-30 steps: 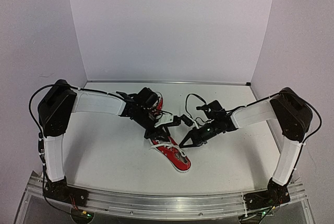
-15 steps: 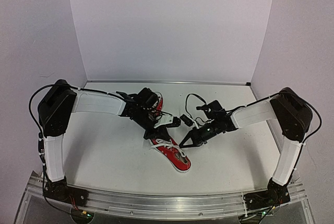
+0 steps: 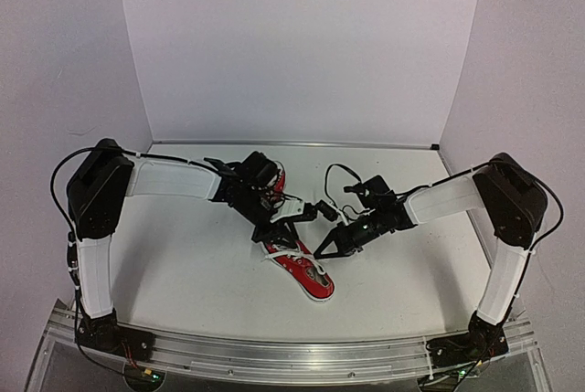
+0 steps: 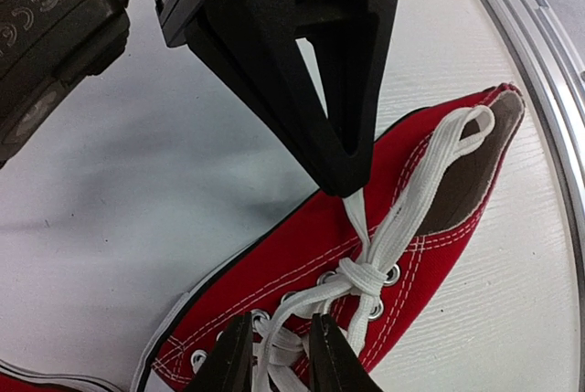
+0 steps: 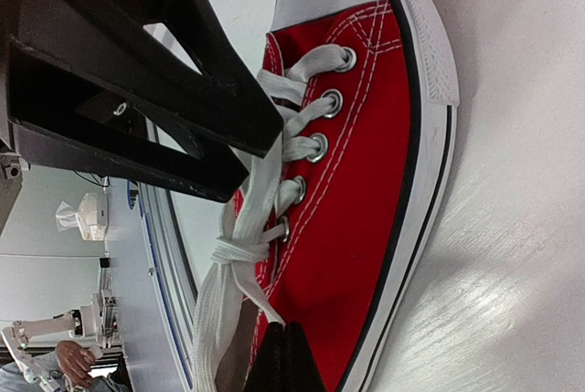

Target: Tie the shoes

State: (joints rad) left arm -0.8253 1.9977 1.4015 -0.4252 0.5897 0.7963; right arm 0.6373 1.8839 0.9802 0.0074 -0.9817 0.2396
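One red shoe lies on the table between the arms, its white laces drawn into a single knot. A second red shoe sits behind the left arm, mostly hidden. My left gripper hovers over the near shoe's eyelets, jaws slightly apart with a lace strand running loosely between them. My right gripper is shut on a lace end coming out of the knot, beside the shoe's opening. A lace loop lies over the heel opening.
An aluminium rail runs along the near table edge. White walls close the back and sides. The two grippers stand close together above the near shoe.
Both arms hold almost the same place. The left gripper's tip has shifted slightly over the laces; the right gripper stays shut on its lace end.
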